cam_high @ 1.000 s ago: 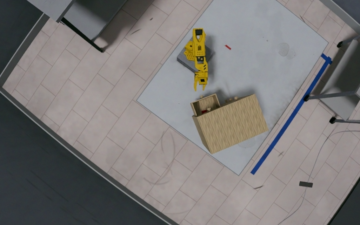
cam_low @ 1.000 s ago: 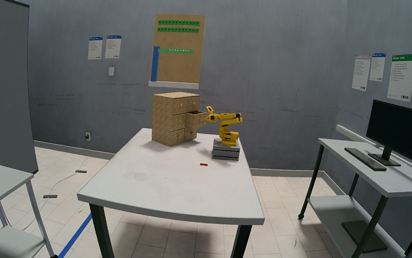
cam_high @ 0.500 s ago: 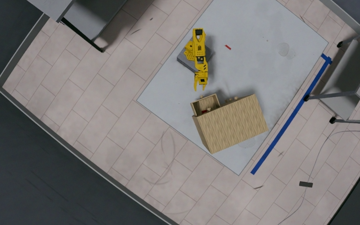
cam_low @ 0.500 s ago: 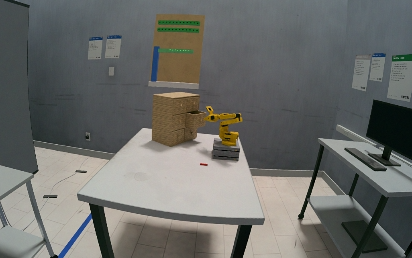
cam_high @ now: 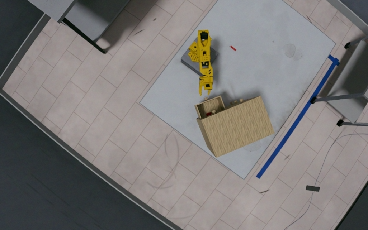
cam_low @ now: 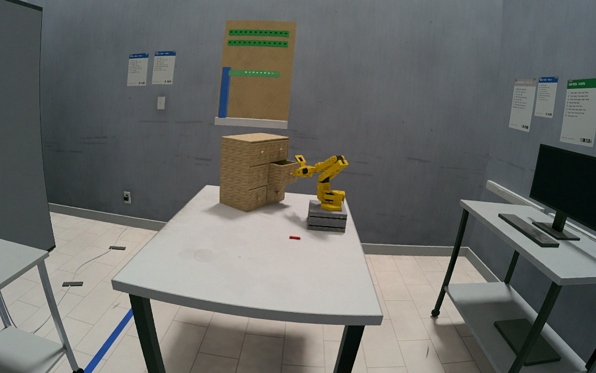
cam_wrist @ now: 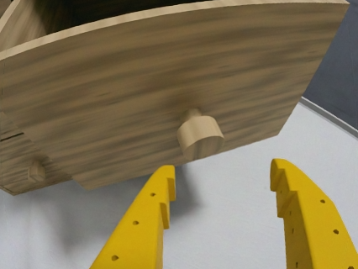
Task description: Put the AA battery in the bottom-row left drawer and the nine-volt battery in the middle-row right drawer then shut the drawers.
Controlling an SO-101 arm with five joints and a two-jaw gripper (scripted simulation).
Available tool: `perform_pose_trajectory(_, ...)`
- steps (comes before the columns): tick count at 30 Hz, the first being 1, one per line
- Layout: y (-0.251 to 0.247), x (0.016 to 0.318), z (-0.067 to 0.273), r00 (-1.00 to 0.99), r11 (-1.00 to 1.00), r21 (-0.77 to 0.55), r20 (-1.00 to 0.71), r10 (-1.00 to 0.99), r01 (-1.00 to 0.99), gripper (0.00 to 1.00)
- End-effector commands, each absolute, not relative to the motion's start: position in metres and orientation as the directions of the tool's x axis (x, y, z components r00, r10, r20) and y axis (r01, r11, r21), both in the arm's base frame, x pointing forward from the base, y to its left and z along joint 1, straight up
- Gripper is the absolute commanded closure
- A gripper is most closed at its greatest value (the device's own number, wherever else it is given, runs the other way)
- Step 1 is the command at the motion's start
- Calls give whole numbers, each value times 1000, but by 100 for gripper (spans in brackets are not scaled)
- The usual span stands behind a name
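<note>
The claw (cam_high: 204, 94) (cam_low: 293, 174) (cam_wrist: 223, 172), fingers apart, is just outside the 1 open drawer (cam_high: 211, 106) (cam_low: 282, 172) (cam_wrist: 168, 92), near its knob (cam_high: 206, 99) (cam_wrist: 201, 136).

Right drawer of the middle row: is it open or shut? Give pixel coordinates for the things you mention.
Open. The right middle drawer (cam_high: 199, 111) (cam_low: 281, 172) (cam_wrist: 126, 92) juts out from the chest (cam_high: 236, 126) (cam_low: 237, 171), and the top view shows a red item (cam_high: 208, 114) inside.

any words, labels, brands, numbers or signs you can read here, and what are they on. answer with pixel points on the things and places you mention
"SAFETEEN HOURS" or similar, on the green-headed poster (cam_low: 579, 112) at the right; its first word is blurred, only "HOURS" is sure.
The numbered lines below that heading: too small to read.
The blue-headed and grey-headed posters: too small or blurred.
Drawers (cam_high: 210, 105) (cam_low: 281, 175) (cam_wrist: 139, 92): no text seen.
</note>
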State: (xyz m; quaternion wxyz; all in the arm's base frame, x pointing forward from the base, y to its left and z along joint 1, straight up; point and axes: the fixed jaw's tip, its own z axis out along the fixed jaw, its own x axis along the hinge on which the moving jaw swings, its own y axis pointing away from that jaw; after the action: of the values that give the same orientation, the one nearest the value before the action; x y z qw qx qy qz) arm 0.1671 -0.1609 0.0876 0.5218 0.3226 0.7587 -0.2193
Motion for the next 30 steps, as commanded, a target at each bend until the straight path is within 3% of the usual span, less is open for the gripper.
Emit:
perform_pose_trajectory(1, -162, 170, 90, -234, 699, 12, -938, 254, 715, 79)
perform_pose_trajectory(30, -171, 186, 79, -239, 711, 11, -938, 250, 703, 79)
